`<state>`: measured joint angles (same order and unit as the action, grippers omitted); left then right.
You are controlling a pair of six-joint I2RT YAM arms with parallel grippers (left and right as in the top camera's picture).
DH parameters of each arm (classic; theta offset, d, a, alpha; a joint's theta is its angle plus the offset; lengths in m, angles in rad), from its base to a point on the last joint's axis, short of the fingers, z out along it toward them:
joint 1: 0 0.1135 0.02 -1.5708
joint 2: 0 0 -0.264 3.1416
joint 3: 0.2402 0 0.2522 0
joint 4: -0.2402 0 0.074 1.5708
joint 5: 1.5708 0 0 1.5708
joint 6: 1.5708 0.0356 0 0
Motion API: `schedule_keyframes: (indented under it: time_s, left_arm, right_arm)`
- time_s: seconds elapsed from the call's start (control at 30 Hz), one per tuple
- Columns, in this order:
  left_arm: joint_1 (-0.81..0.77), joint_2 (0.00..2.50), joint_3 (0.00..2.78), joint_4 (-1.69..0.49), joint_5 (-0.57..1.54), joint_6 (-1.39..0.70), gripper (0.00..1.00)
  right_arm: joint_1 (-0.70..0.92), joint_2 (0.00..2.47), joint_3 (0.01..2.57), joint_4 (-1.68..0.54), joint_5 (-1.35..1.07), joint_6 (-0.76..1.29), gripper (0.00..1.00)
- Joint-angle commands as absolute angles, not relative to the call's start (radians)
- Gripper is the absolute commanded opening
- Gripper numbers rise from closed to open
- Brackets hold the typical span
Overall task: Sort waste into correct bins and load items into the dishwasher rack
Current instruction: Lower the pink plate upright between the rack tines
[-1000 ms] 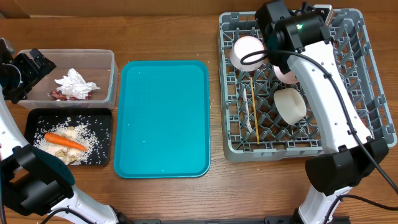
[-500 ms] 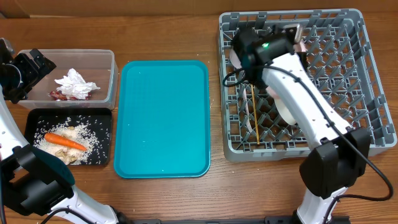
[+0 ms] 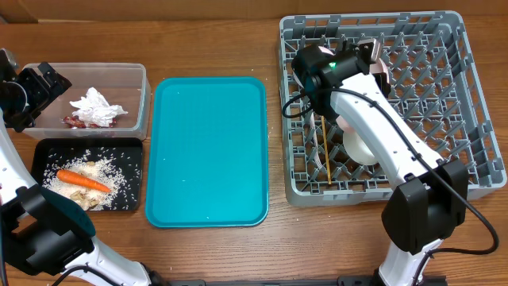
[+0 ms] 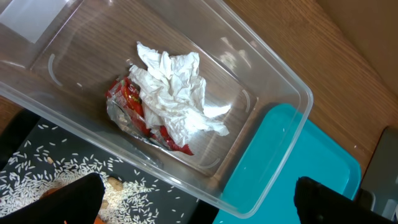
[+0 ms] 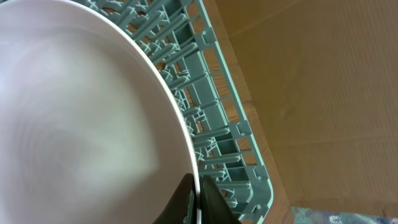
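**Right arm has swung left across the rack [image 3: 444,95], plate [image 5: 81,124] pinched**

Right pincer [image 5: 198,200] is shut tight on the plate's rim, with rack pegs just beside it. Bowl [image 3: 359,148] and chopstick [image 3: 326,151] lie under the arm. The plate looks plain white and smooth. Left pincer [image 4: 199,202] gapes wide, empty, over the tub [image 4: 280,74] holding the napkin [image 4: 174,93].
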<state>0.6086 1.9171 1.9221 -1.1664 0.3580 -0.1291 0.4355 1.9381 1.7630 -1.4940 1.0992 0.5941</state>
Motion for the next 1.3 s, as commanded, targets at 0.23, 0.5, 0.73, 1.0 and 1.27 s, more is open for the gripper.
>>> schedule_keyframes:
  time_s: [0.23,0.5,0.73,1.0,1.27]
  left_arm:
    - [0.602,1.924,1.92,-1.166,0.355,-0.138,1.0]
    - [0.602,1.924,1.92,-1.166,0.355,-0.138,1.0]
    - [0.602,1.924,1.92,-1.166,0.355,-0.138,1.0]
    - [0.602,1.924,1.92,-1.166,0.355,-0.138,1.0]
    - [0.602,1.924,1.92,-1.166,0.355,-0.138,1.0]
  right_arm:
    - [0.533,1.909,1.758,-1.501,1.098,0.595,0.05]
    - [0.535,1.909,1.759,-1.526,1.097,0.596,0.26]
    - [0.535,1.909,1.761,-1.512,1.053,0.596,0.49]
    - [0.526,1.904,1.826,-1.492,0.961,0.532,0.68]
    - [0.476,1.863,1.973,-1.448,0.72,0.432,0.7]
